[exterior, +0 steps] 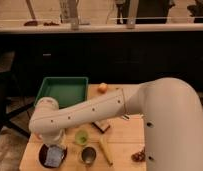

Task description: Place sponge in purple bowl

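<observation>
The purple bowl (44, 156) stands at the table's front left corner. The blue-grey sponge (55, 155) shows over it, toward its right side. My gripper (51, 143) hangs straight down over the bowl, just above the sponge, and is largely hidden by the thick white wrist. It is shut. Whether it still touches the sponge cannot be made out. My white arm (95, 111) reaches in from the right across the middle of the table.
A green tray (62, 90) sits at the back left, an orange fruit (102, 87) beside it. A small green item (81, 136), a metal cup (87, 154), a yellow stick-like piece (105, 150), a brown-and-tan block (101, 126) and a dark cluster (139, 156) lie near the bowl.
</observation>
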Motion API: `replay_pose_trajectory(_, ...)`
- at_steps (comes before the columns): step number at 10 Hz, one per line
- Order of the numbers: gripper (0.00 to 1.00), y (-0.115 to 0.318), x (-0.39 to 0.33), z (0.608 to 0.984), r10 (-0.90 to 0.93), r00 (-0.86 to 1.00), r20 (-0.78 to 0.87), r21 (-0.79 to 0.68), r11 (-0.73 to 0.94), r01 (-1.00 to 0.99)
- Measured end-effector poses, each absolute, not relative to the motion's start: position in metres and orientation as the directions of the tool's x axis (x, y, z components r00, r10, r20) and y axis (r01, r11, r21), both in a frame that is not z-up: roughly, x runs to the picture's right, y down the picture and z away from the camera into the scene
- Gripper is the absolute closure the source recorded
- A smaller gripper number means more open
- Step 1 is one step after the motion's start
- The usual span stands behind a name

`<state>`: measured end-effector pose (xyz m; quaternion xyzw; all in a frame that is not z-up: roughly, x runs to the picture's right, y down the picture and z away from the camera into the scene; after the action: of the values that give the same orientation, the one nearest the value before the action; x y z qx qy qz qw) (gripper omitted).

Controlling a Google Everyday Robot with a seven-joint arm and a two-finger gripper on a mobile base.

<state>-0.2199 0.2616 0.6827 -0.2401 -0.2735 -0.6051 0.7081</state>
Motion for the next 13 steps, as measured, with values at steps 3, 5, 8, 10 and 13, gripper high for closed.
replay_pose_trajectory(3,1.00,0.258,-0.228,0.688,-0.734,0.114,0.670,-0.015,0.140,0.990)
replay_pose_trajectory(5,1.00,0.253,-0.232,0.696,-0.737,0.108,0.667,-0.017,0.130,0.991)
replay_pose_trajectory(8,1.00,0.248,-0.234,0.707,-0.737,0.109,0.667,-0.027,0.123,0.992)
replay_pose_trajectory(10,0.98,0.248,-0.234,0.708,-0.737,0.108,0.667,-0.028,0.120,0.992)
replay_pose_trajectory(13,0.72,0.248,-0.233,0.709,-0.737,0.110,0.667,-0.030,0.121,0.992)
